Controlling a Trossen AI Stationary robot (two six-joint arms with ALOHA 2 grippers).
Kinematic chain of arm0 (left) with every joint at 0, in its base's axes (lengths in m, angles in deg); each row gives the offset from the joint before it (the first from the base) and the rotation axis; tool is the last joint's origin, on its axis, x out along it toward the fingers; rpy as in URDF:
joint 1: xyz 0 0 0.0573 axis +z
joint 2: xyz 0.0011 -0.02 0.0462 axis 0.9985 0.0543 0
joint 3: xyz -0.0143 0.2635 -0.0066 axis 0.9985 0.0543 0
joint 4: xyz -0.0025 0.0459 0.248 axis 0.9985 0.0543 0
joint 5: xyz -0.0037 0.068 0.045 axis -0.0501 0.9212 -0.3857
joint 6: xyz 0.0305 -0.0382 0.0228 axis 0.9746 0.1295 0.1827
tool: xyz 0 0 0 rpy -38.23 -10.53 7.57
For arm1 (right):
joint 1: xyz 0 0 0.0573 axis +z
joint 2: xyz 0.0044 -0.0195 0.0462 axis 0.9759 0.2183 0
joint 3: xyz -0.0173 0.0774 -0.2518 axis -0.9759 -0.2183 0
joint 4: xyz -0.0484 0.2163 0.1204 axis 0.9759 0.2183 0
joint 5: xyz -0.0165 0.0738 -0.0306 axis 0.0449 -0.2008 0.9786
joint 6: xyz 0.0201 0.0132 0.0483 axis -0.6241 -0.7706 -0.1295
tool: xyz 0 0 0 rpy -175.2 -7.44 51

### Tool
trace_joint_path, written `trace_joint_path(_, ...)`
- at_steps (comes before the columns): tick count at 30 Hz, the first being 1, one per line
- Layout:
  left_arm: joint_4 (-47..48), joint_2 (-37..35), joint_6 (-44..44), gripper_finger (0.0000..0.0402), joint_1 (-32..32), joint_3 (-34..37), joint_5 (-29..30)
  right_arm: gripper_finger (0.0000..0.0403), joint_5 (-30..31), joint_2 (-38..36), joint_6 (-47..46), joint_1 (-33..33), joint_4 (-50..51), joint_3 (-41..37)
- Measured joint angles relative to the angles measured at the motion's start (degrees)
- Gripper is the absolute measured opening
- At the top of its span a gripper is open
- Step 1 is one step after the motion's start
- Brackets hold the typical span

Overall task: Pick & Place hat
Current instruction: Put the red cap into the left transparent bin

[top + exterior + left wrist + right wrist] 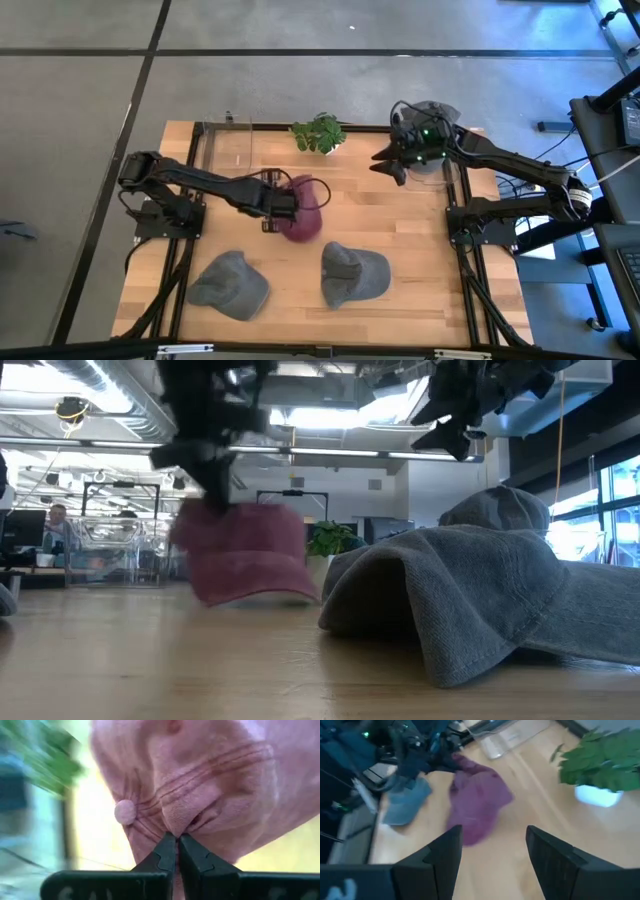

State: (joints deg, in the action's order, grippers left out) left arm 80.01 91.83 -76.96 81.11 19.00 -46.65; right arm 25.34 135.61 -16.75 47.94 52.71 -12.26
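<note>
A maroon hat (303, 212) is in the middle of the table; it also shows in the low view (245, 555) and in the right wrist view (477, 800). My left gripper (288, 204) is shut on its crown. A grey hat (352, 273) and another grey hat (232, 284) lie near the table's near edge. A third grey hat (432, 112) sits at the far right. My right gripper (388, 165) is open and empty, above the far right of the table. My left gripper pinches a fold of the maroon hat's crown cloth (186, 818) between its two fingertips, close to the top button (125, 812). The fingers come from the table's left. In the low view the hat hangs below the gripper, its lower edge (250, 598) near the table top.
A potted green plant (320, 133) stands at the far edge. A clear plastic box (225, 148) stands at the far left. The table's middle between the hats is bare wood (400, 220).
</note>
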Motion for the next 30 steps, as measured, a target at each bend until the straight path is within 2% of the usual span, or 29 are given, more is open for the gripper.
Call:
trace_joint_path(6,-0.1,0.0,13.0,0.0004,-4.0,-7.0,14.5,0.0220,-6.2,3.6,1.2,1.1,-6.2,0.0)
trace_joint_path(10,-0.2,-0.1,19.1,0.0004,-6.5,-10.4,20.6,0.0220,-7.3,7.1,4.8,2.1,-9.2,0.0)
trace_joint_path(17,-0.3,-0.1,20.9,0.0004,-10.6,-13.5,24.6,0.0220,-8.5,11.1,16.2,2.1,-10.8,0.0)
trace_joint_path(19,-0.5,-0.1,20.9,0.0005,-11.6,-13.6,26.6,0.0220,-10.5,12.0,18.0,2.3,-12.5,0.0)
trace_joint_path(22,-1.0,-0.1,21.0,0.0005,-12.7,-13.6,28.5,0.0220,-12.7,13.2,18.8,3.6,-16.3,0.0)
trace_joint_path(30,-6.1,-0.1,23.4,0.0005,-13.4,-13.6,29.0,0.0217,-10.5,14.4,16.5,7.1,-22.0,0.0)
